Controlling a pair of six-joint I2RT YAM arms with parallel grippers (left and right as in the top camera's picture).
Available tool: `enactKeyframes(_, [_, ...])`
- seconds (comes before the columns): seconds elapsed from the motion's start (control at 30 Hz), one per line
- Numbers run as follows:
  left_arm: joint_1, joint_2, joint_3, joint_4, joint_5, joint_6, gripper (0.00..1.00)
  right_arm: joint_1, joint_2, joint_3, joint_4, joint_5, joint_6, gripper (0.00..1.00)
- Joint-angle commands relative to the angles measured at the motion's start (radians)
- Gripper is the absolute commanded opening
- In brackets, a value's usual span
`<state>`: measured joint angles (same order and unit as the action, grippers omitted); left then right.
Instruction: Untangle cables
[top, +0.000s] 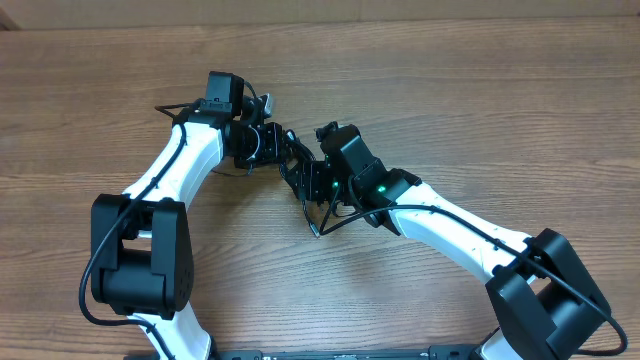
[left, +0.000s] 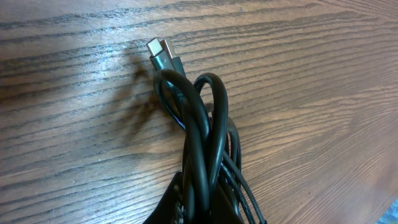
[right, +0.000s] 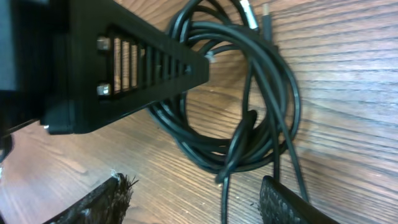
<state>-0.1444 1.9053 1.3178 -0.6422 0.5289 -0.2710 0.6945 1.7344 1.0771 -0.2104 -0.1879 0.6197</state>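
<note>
Right gripper (right: 196, 202): its two fingers stand wide apart at the lower edge of its wrist view and hold nothing; one strand runs between them untouched.
Left gripper (left: 199, 210): closed, as we read it, on the cables (left: 205, 137), whose bundle rises from between its fingers. In the right wrist view one slotted black finger lies across the coil.
Cables, position: mid-table between the two grippers, with several overlapping loops held above the wood.
Plug (left: 160, 53): silver-tipped and free at the top of the bundle, held above the table (left: 311, 62).
Plug ends (right: 250, 14): two show at the far edge of the coil in the right wrist view.
Progress: we judge the task to be at an early stage; the loops cross and wrap one another, and no cord lies separate.
Left to do: find an end, draw it out through the loops, and lay each cord apart.
Obstruction: the left finger covers part of the coil where the right jaws would enter, and the black grippers meet closely above it.
Surroundings: wood-grain tabletop all round.
</note>
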Motion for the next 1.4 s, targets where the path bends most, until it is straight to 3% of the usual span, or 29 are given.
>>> enactKeyframes(0.0, [-0.006,-0.009,0.019,0.001,0.002,-0.006,0.04,0.009,-0.006,0.024,-0.015,-0.049,-0.012,0.61])
enactKeyframes(0.23, [-0.006,-0.009,0.019,0.001,0.003,-0.006,0.04,0.026,0.001,0.022,-0.129,-0.049,-0.007,0.57])
enactKeyframes(0.6, [-0.006,-0.009,0.019,0.002,0.038,-0.006,0.04,0.026,0.067,0.022,-0.126,-0.049,0.042,0.56])
enactKeyframes(0.8, [-0.006,-0.009,0.019,0.003,0.037,-0.005,0.04,0.026,0.067,0.022,-0.137,-0.048,0.042,0.36])
enactKeyframes(1.0, [0.001,-0.009,0.019,0.003,0.038,-0.002,0.04,0.027,0.068,0.002,-0.127,-0.049,0.042,0.24])
enactKeyframes(1.37, [0.002,-0.009,0.019,0.003,0.048,0.006,0.04,0.032,0.069,-0.030,-0.106,-0.048,0.042,0.23])
